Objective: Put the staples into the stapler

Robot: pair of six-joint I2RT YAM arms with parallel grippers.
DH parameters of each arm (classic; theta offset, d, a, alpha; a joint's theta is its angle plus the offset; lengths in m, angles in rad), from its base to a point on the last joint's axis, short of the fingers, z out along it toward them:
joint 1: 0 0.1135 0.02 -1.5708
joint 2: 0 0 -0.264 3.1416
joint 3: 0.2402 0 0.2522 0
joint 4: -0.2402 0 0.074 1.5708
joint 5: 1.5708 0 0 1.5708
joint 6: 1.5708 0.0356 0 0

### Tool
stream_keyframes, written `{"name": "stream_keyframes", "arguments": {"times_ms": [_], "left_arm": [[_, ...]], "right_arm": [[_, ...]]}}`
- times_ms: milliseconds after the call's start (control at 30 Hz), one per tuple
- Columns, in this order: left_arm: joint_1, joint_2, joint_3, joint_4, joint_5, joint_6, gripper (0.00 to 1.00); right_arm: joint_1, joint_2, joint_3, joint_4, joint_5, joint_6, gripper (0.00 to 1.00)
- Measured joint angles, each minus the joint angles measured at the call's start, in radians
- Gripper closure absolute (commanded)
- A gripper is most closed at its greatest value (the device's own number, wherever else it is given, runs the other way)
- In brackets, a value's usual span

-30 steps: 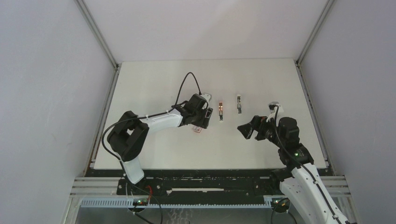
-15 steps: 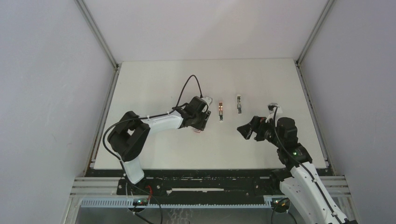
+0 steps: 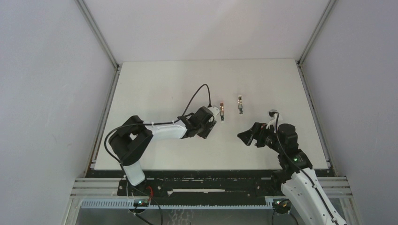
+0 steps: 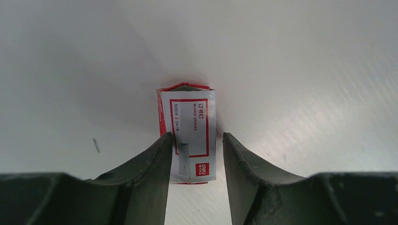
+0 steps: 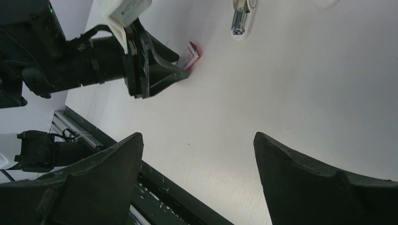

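Staples (image 4: 183,158): a short, thin, silvery-grey strip lying on the carton's label, low in the middle of the left wrist view.
Carton (image 4: 190,117): a tiny pink-red cardboard box with a white printed label, flat on the bench at the centre of the left wrist view. Its far end flap bulges slightly.
Left hand (image 4: 196,137): dark fingers narrowed to either side of the carton's near end. The finger on the frame's left overlaps the carton's red edge, and a sliver of bench shows beside the other. I cannot tell whether it presses the carton.
Bench (image 3: 155,89): a plain white board. A small dark speck lies at the left of the left wrist view.
Staplers: a small copper-toned mini stapler (image 3: 222,112) sits just above and right of the left hand in the top view. A small grey mini stapler (image 3: 240,104) lies near it to the right.
Right hand (image 3: 245,135): at centre right of the top view, its fingers spread wide with nothing between them, well apart from the carton.
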Motion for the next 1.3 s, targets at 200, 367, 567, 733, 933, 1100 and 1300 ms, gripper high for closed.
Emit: {"name": "stream_keyframes", "arguments": {"times_ms": [200, 367, 567, 733, 933, 1100, 1300], "left_arm": [[-0.095, -0.045, -0.055, 0.016, 0.013, 0.025, 0.47], [-0.145, -0.131, -0.132, 0.037, 0.038, 0.027, 0.29], [-0.140, -0.232, -0.195, 0.073, 0.029, -0.007, 0.27], [-0.137, -0.207, -0.205, 0.097, 0.063, -0.031, 0.27], [-0.133, -0.147, -0.204, 0.103, 0.082, -0.042, 0.28], [-0.104, -0.146, -0.205, 0.105, 0.080, -0.041, 0.41], [-0.092, -0.139, -0.203, 0.112, 0.085, -0.029, 0.50]], "right_arm": [[0.003, -0.031, -0.020, 0.000, -0.018, 0.008, 0.14], [0.026, -0.026, -0.065, 0.009, -0.022, 0.044, 0.14], [0.126, 0.043, -0.127, 0.090, 0.007, 0.096, 0.26], [0.208, 0.120, -0.138, 0.165, 0.047, 0.119, 0.37], [0.217, 0.291, -0.121, 0.271, 0.045, 0.122, 0.49], [0.215, 0.486, -0.051, 0.348, -0.003, 0.109, 0.53], [0.209, 0.684, 0.030, 0.463, -0.075, 0.101, 0.57]]}}
